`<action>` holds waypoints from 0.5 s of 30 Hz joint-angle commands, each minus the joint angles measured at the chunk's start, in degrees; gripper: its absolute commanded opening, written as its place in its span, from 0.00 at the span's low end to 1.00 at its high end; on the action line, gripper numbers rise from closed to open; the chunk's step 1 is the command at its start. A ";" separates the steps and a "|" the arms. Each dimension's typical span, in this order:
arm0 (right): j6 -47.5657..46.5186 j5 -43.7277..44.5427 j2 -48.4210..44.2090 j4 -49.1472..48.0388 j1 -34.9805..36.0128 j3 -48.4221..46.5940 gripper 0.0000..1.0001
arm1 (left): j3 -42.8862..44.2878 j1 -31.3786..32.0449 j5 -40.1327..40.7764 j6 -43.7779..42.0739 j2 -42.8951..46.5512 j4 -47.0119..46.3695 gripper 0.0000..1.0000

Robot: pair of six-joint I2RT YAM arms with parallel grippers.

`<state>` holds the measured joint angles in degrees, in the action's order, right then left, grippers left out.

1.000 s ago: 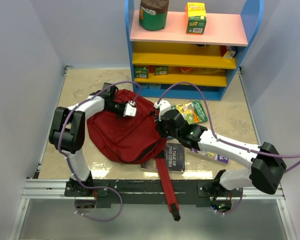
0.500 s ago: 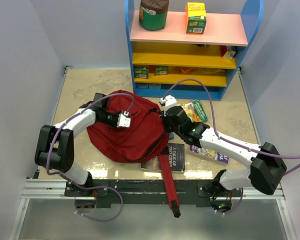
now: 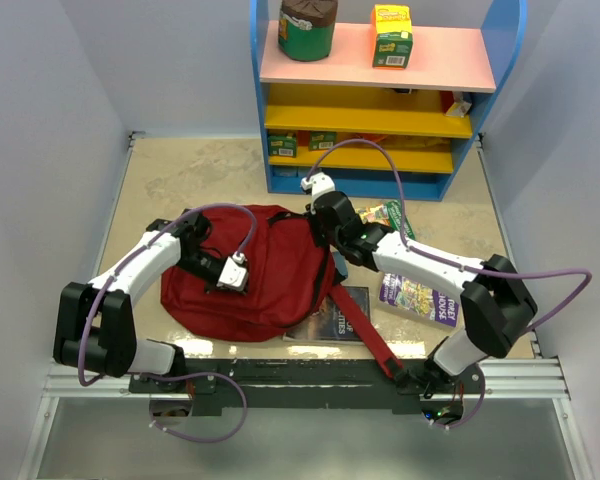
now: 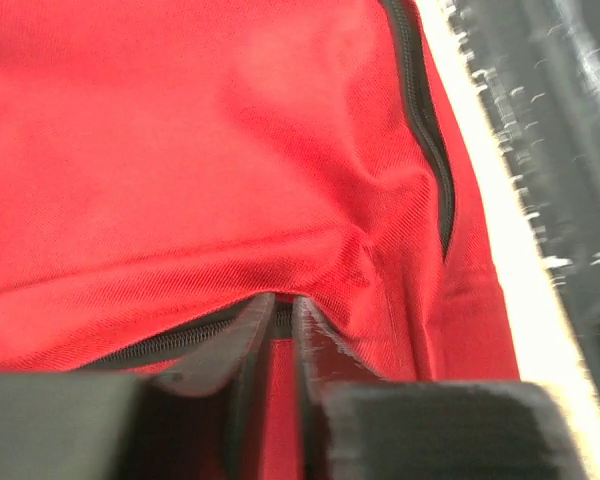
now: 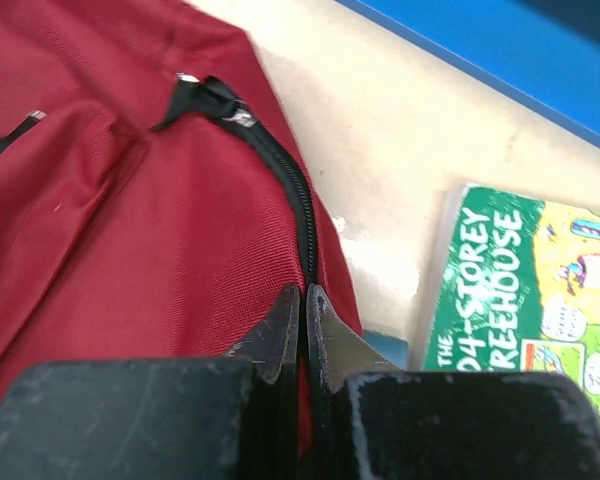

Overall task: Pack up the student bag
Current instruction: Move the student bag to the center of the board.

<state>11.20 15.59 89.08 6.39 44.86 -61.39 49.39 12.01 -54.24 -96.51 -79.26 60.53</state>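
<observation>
Top external: student bag (image 3: pixel 250 285) lies flat on the tabletop (image 3: pixel 170 170), mid-left, between both arms, w/ its near-right corner over a dark book (image 3: pixel 345 312).
Right wrist: right tool (image 5: pixel 302 295) has its tips together right where the zipper (image 5: pixel 298 200) runs in, so it looks clamped on the bag's zipper edge. Pull tab is farther up the zipper, not in there tho.
Left wrist: left tool (image 4: pixel 283 310) fingers are nearly together, thin gap w/ red showing in it. Can't tell if fabric is pinched or free.
Risk 1: bag is soft, so if the left side isn't really anchored, a tug on the zipper prob drags the whole bag instead of opening it.
Risk 2: slack fabric bunching up by the teeth = jam.
Risk 3: strap (image 3: pixel 375 345) trails to the near edge by the right arm's base, could snag there imo.
Risk 4: dark book may ride along under the bag, and the green book (image 5: pixel 520 290) sits just beside the right tool, easy to bump.
</observation>
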 commanded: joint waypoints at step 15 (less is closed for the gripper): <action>-0.13 -1.09 -6.11 -6.04 1.11 7.77 0.00 | 8.27 -7.97 6.87 43.69 -5.90 -41.20 0.75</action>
<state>11.31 15.25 84.82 2.92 45.76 -54.63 56.77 4.14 -46.48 -58.22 -83.07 25.82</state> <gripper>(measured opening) 0.018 0.752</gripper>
